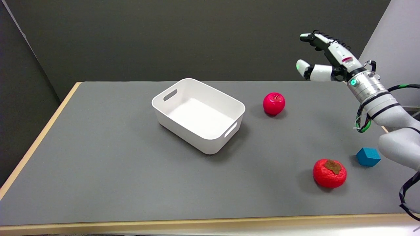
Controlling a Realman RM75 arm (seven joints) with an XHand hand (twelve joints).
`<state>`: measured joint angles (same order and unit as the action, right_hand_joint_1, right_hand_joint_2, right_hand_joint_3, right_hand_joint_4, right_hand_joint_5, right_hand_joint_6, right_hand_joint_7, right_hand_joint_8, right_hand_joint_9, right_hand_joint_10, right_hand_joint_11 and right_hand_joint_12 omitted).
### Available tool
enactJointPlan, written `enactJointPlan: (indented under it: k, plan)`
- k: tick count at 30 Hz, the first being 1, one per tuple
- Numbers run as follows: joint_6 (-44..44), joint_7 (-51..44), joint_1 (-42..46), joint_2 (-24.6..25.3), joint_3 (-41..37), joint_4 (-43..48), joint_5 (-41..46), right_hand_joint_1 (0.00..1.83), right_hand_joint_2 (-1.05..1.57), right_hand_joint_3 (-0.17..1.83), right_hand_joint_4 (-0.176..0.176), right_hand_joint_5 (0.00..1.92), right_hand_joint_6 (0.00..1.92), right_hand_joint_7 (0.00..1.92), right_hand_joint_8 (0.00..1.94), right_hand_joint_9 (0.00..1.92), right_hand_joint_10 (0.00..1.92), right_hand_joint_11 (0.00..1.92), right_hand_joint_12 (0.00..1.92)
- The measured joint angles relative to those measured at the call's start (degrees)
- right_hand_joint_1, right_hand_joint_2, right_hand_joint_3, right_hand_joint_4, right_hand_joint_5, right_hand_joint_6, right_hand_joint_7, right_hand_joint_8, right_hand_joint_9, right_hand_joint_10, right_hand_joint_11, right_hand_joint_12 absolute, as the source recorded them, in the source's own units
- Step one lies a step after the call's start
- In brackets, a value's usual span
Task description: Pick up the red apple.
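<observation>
- While my right hand (323,60) hung in the air above the far right of the table (98,157), its fingers were spread and held nothing.
- Below it and to its left, well apart from it, the red apple (274,103) sat upright on the grey surface, stem up, untouched.
- As I judged it, the risk lay in the apple's round, glossy skin: a descent off to one side could nudge it into a roll, perhaps toward the white bin (199,114) near its left, and fingers closing unevenly might squeeze it out.
- Another slip I could foresee was taking the wrong fruit, since a red persimmon (329,173) with a brown calyx lay nearer the front edge.
- A blue cube (368,156) stood just beside the persimmon, under my forearm.
- Nothing stood between my hand and the apple.
</observation>
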<state>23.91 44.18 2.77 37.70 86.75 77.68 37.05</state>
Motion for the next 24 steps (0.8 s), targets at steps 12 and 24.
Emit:
enactJointPlan:
  k: [12, 24]
  plan:
    - [0.6, -8.9, 3.1, 1.1, 0.2, 0.4, -5.4, 0.45, 0.59, 1.0, 0.078, 0.1, 0.42, 0.09, 0.18, 0.02, 0.48, 0.0, 0.97]
    - [0.6, -13.2, -4.2, 2.7, 9.2, -5.4, -10.0, 0.33, 0.54, 0.96, 0.065, 0.03, 0.28, 0.0, 0.12, 0.0, 0.28, 0.0, 0.89]
